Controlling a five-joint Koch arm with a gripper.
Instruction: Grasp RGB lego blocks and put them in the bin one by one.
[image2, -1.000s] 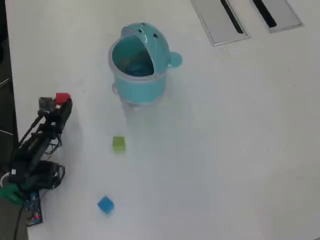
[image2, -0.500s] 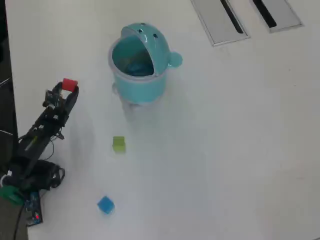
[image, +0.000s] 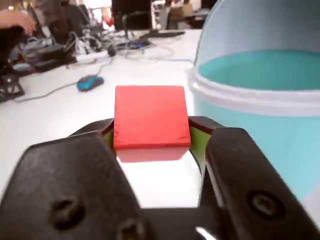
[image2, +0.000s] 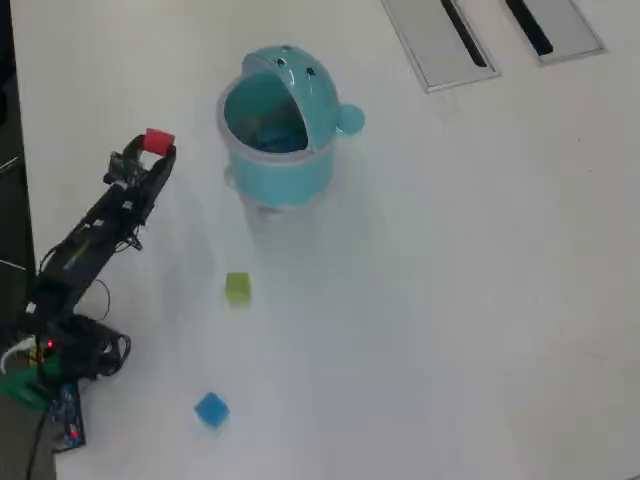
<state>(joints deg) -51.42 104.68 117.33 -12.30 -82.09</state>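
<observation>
My gripper (image: 151, 136) is shut on the red block (image: 150, 117), held between the green-lined jaws above the white table. In the overhead view the gripper (image2: 155, 148) holds the red block (image2: 158, 141) to the left of the teal whale bin (image2: 285, 165), apart from it. The bin's lid (image2: 300, 75) is tipped open and its inside shows. In the wrist view the bin (image: 260, 110) fills the right side, close ahead. The yellow-green block (image2: 238, 288) lies on the table below the bin. The blue block (image2: 211, 409) lies further down, near the front edge.
The arm's base and cables (image2: 55, 370) sit at the lower left of the overhead view. Two grey slotted panels (image2: 440, 40) lie at the top right. In the wrist view a blue mouse (image: 90, 82), cables and desk clutter lie far back.
</observation>
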